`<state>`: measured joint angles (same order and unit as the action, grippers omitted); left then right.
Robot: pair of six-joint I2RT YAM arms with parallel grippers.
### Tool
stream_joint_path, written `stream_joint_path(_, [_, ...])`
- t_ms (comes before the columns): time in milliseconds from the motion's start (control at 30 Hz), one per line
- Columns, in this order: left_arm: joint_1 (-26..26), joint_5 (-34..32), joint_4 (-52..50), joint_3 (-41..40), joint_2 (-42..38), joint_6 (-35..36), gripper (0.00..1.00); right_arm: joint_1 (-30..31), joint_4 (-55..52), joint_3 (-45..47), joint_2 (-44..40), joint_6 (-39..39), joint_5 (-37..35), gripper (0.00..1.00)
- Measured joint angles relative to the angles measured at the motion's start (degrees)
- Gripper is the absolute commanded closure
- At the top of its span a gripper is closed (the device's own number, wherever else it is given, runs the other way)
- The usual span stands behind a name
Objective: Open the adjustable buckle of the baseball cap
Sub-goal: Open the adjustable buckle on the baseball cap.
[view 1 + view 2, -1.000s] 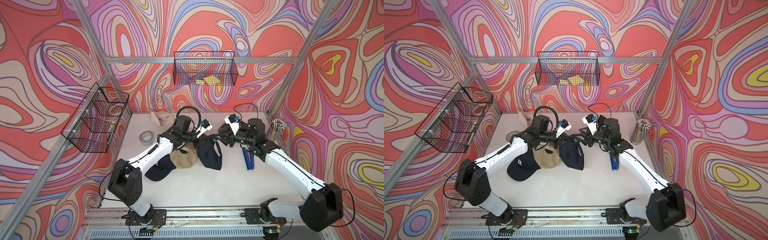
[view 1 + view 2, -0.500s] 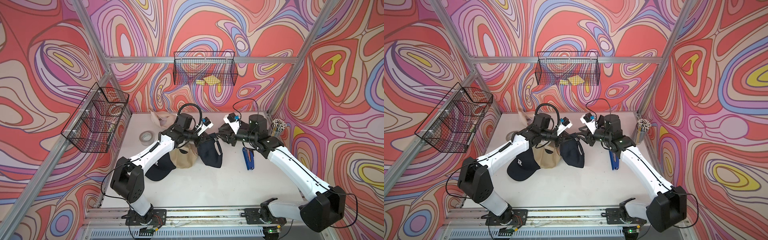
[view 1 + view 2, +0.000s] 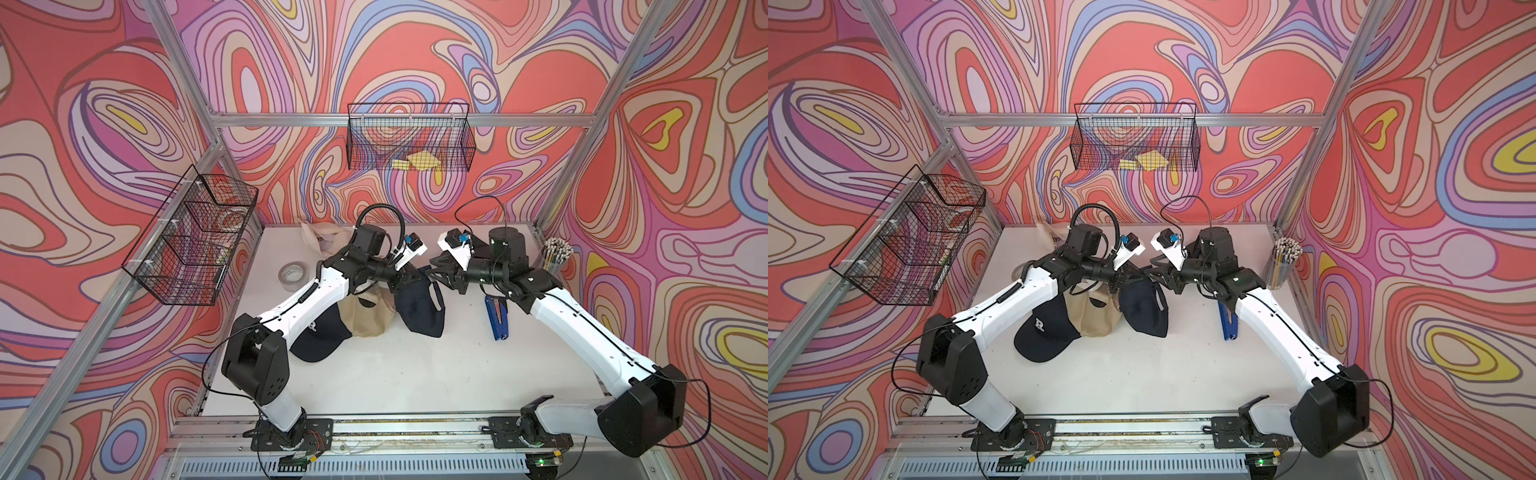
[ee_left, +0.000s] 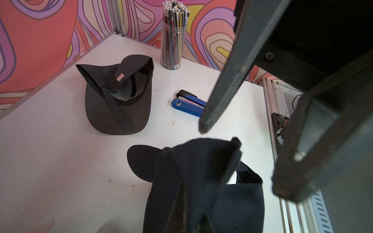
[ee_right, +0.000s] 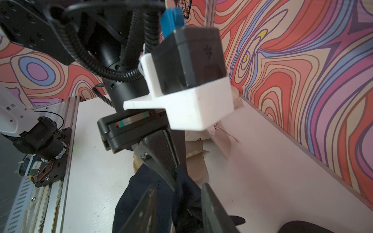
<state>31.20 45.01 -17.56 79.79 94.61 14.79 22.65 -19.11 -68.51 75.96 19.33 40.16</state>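
Note:
A navy baseball cap [image 3: 419,311] [image 3: 1144,309] hangs over the table with my left gripper [image 3: 409,277] [image 4: 187,201] shut on its back fabric. In the right wrist view the left fingers [image 5: 161,159] pinch the navy cloth [image 5: 145,185]. My right gripper [image 3: 436,270] [image 5: 177,186] faces it, open, its fingers [image 4: 203,125] standing either side of the cap's raised back fold [image 4: 201,171] without touching it. I cannot make out this cap's buckle among the folds.
A navy cap with a white R [image 3: 1044,332] and a tan cap [image 3: 1096,316] lie under the left arm. A dark grey cap with a metal buckle [image 4: 117,96], a blue stapler [image 3: 496,318], a pencil cup [image 3: 555,255] and a tape roll [image 3: 293,274] stand around.
The right gripper's jaws have narrowed somewhat around the cap's back. It has risen a little and shifted toward the left gripper, the left one still holding the cap.

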Motion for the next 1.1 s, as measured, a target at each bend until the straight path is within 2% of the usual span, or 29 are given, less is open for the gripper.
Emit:
stream_joint_path(167, [0.04,0.00,-0.46,0.15,0.00,0.00,1.00,0.63,-0.63,-0.17,0.28,1.03,-0.57,0.66])
stream_joint_path(467, [0.26,-0.02,-1.64,1.62,0.87,-0.02,1.00,1.36,-1.60,-1.05,0.74,2.12,-1.68,0.90])
stream_joint_path(567, [0.26,-0.09,-2.05,1.97,1.31,-0.09,1.00,1.53,-1.88,-1.05,0.74,2.32,-1.88,1.00])
stream_joint_path(833, [0.31,-2.43,-4.81,6.54,4.00,-4.24,1.00,1.57,-2.40,-0.92,0.02,2.43,-2.73,1.00])
stream_joint_path(1100, [0.96,-5.01,-6.97,11.19,5.18,-9.18,1.00,1.60,-1.84,3.19,-4.90,1.73,-4.85,1.00])
